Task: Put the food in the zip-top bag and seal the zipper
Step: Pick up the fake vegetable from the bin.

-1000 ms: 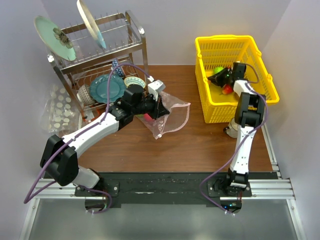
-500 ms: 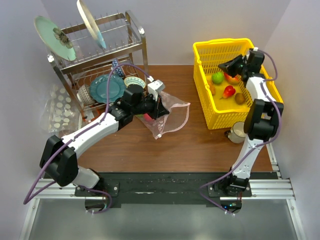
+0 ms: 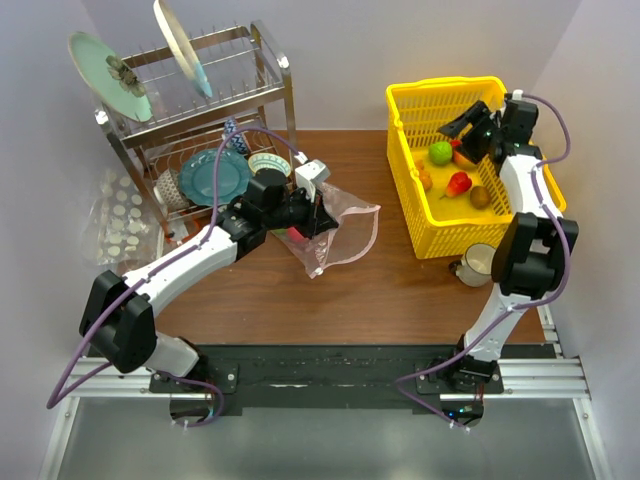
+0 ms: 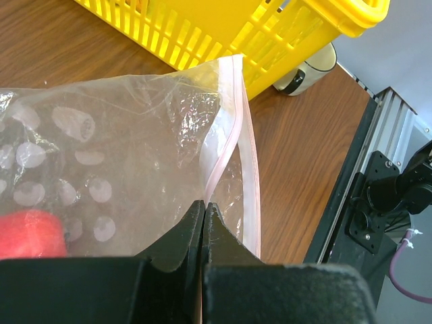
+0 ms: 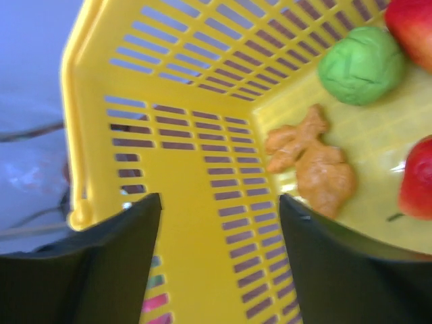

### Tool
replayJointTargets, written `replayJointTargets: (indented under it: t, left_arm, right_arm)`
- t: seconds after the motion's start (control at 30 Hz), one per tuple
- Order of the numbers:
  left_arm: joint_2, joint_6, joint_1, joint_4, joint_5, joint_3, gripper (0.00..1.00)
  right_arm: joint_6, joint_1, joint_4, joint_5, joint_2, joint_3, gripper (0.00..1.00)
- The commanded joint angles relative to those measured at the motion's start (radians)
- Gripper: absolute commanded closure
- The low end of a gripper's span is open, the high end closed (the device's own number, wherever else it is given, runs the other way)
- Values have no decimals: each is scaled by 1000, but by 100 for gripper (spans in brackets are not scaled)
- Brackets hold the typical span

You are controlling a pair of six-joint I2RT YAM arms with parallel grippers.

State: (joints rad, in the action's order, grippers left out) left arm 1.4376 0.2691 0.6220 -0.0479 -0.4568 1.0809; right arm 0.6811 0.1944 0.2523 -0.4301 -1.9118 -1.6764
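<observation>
- Left pincer (image 4: 204, 206) — jaws pressed fully together, pinching the clear film of the zip-top bag (image 4: 135, 135) just beside its mouth edge.
- The zipper (image 4: 234, 121), that thin pink strip, runs along the bag's edge right next to the fingertips. Its two pink lines split apart there, so the mouth looks at least partly unsealed.
- One red food piece (image 4: 30, 233) is already inside the bag, close to the pincer.
- From the top view, the bag hangs off that pincer around the middle of the table (image 3: 400, 290), with its loose end spreading to the right.
- Right pincer (image 5: 219, 199) — fingers wide apart, nothing between them, holding nothing. It hangs over the yellow basket (image 3: 405, 110) at the far right of the table, pointing left into it.
- Rest of the food is in the basket. There's a green piece (image 5: 361, 64), a lumpy orange piece (image 5: 317, 165) just near it, a red one (image 5: 418, 179) beside that, and a tan one (image 3: 481, 196) toward the basket's near-right.
- A mug (image 3: 475, 263) sits just outside the basket's near wall.
- Far left is a metal dish rack (image 3: 280, 90) with plates, and a clear bag of white discs (image 3: 120, 220) to its left.
</observation>
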Motion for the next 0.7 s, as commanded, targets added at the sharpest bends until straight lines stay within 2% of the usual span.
replayJointTargets:
  t: [0.0, 0.1, 0.17, 0.3, 0.53, 0.67]
  left_arm:
    - [-29, -14, -7, 10, 7, 33, 100]
    - [-29, -13, -8, 13, 6, 31, 100]
    - [-28, -13, -7, 16, 4, 30, 100]
    - [-14, -14, -7, 16, 4, 33, 100]
    - [-13, -25, -7, 11, 20, 33, 100]
    - [-8, -27, -7, 11, 23, 34, 100]
  right_arm:
    - [-170, -12, 175, 128, -45, -48, 16]
    - [-236, -19, 272, 137, -131, -134, 5]
    - [-279, -36, 323, 171, -205, -195, 1]
    - [-327, -76, 350, 200, -302, -272, 1]
    - [-373, -127, 452, 246, -527, -520, 1]
    - [-408, -165, 478, 261, -589, -548, 1]
